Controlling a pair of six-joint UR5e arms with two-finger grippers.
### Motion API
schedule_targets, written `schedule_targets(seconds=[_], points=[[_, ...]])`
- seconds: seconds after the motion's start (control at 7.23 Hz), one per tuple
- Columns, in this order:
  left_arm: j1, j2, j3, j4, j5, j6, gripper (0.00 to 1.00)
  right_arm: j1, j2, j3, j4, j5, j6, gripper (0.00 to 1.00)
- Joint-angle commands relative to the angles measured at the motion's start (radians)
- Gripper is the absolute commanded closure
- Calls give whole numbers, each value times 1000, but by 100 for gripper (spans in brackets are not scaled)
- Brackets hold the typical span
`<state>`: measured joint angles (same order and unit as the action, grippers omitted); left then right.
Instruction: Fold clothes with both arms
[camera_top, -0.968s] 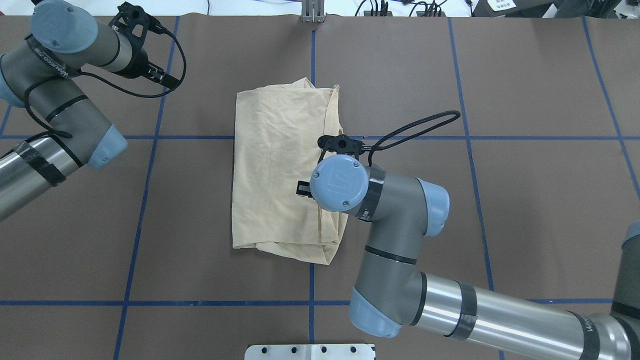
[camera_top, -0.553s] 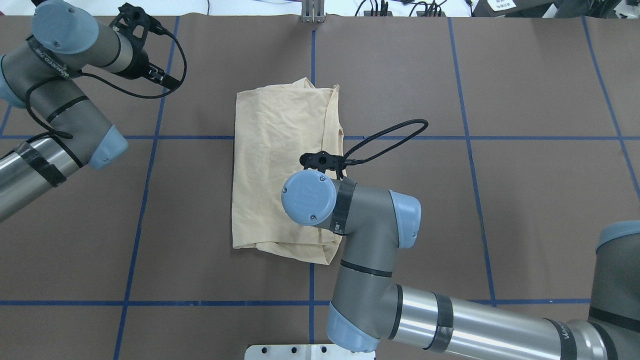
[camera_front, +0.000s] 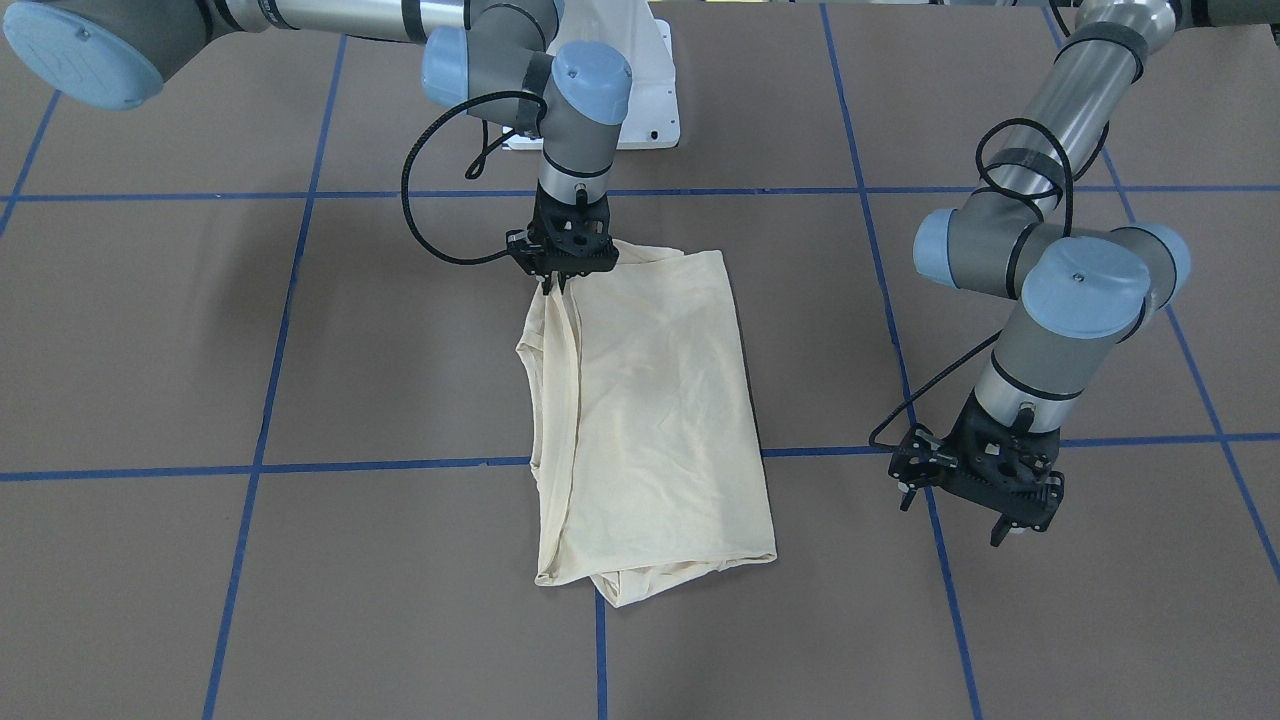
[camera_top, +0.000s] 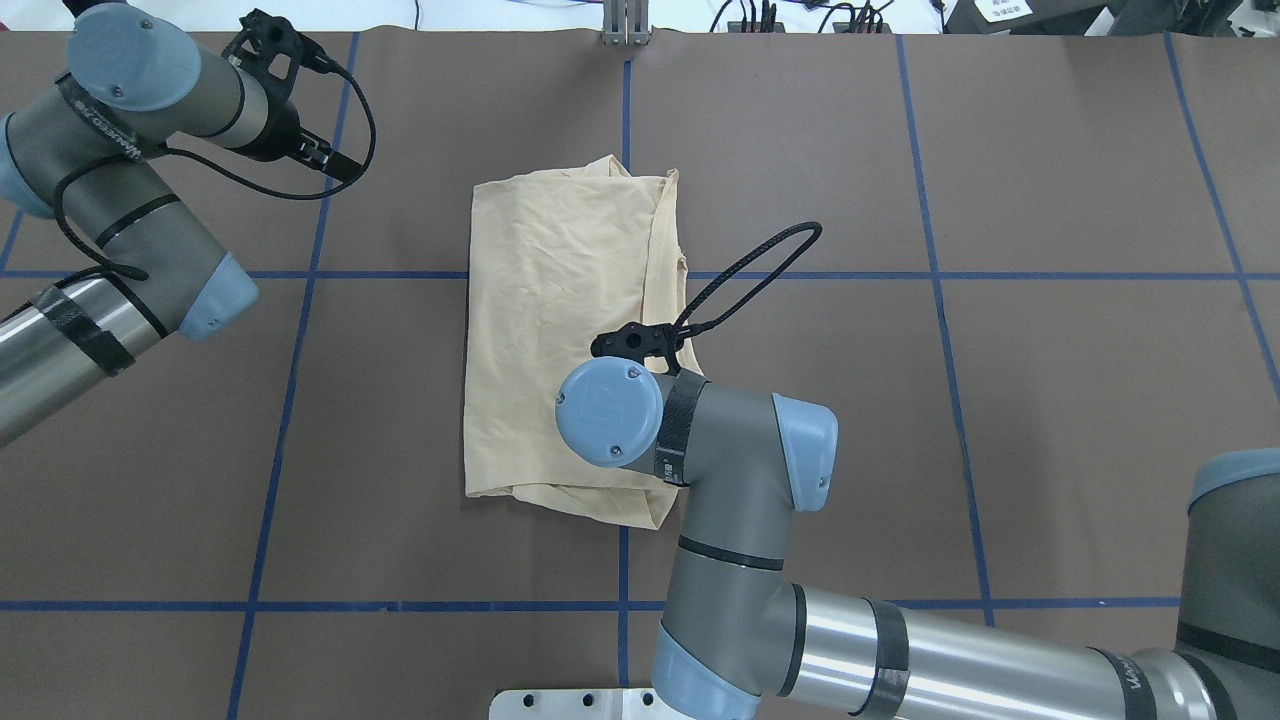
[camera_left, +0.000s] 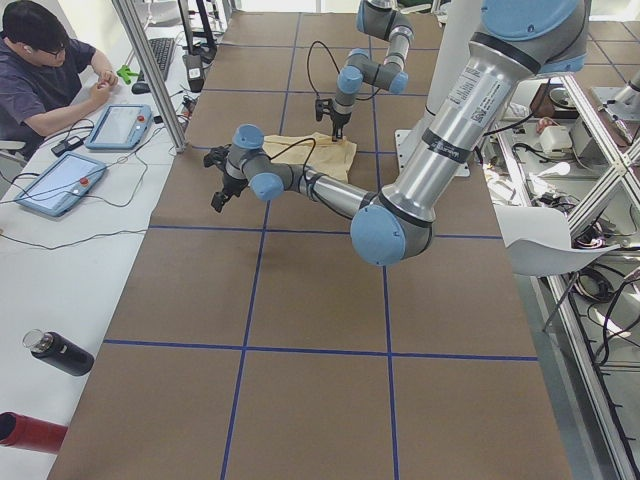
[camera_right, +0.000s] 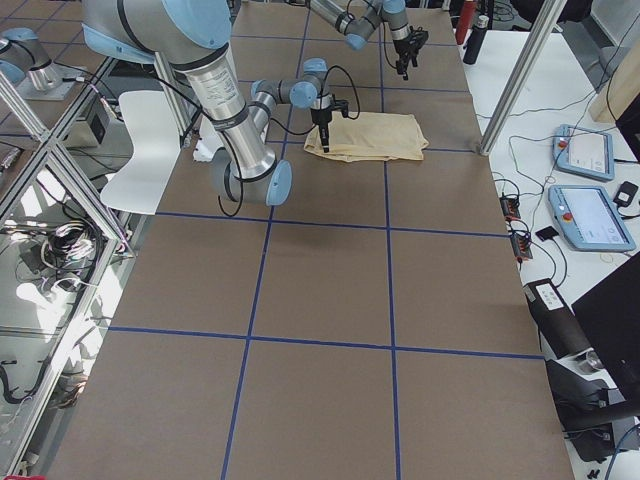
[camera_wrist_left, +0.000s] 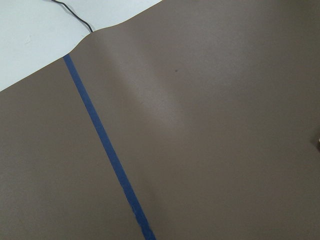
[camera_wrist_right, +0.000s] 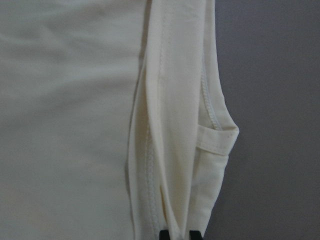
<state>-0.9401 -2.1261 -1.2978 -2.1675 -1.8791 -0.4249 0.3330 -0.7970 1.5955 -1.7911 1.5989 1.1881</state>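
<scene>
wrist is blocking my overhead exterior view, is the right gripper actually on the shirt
Observer: Yes. In the front-facing view the right gripper points straight down and pinches the shirt at its folded edge, near the corner on the robot's side.
Operator: how much fabric is in it
Observer: Little. In the right wrist view only a narrow fold of the seamed edge runs in between the fingertips.
Operator: and the left gripper, open or shut
Observer: Open. In the front-facing view the left gripper has its fingers apart and hangs over bare table, apart from the shirt.
</scene>
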Motion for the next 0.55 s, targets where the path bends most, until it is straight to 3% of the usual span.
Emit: schedule_targets(seconds=[0.0,0.14,0.41], points=[[1,0,0,0,0,-9,0,11,-83,111,-51,-1,-68,85],[3,0,0,-2,0,-23,0,11,-194,200,-45,-7,-70,79],[3,0,0,-2,0,-23,0,-5,-255,271,-45,-16,-61,70]])
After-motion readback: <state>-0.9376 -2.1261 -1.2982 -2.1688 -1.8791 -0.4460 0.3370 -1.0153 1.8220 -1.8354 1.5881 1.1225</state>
